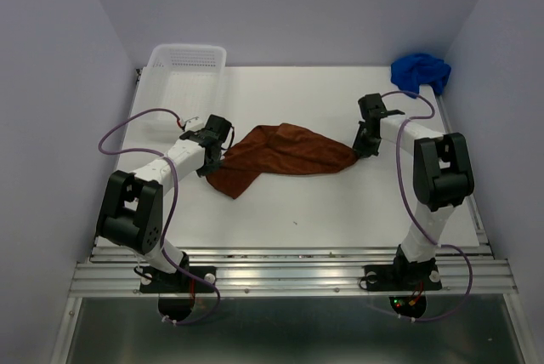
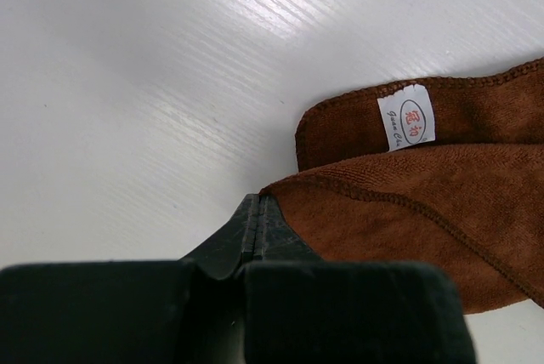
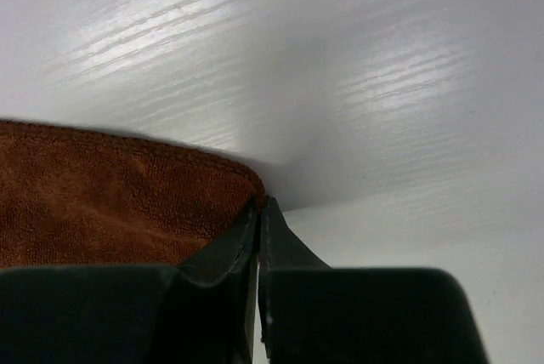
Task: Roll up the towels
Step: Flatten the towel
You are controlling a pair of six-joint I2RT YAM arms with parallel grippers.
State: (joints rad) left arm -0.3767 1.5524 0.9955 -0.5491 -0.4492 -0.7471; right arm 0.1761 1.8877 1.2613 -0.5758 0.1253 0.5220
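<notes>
The rust-brown towel (image 1: 285, 150) is stretched across the middle of the table between my two grippers, its near-left part sagging in a fold. My left gripper (image 1: 209, 162) is shut on the towel's left end. In the left wrist view its jaws (image 2: 257, 202) meet at the hemmed edge of the towel (image 2: 425, 202), which carries a white label (image 2: 406, 117). My right gripper (image 1: 358, 151) is shut on the right corner. In the right wrist view the towel (image 3: 102, 202) runs into the closed tips (image 3: 259, 204). The blue towel (image 1: 421, 70) lies bunched at the back right corner.
A white perforated basket (image 1: 183, 62) stands at the back left, behind the left arm. Grey walls close in the table on three sides. Purple cables loop beside both arms.
</notes>
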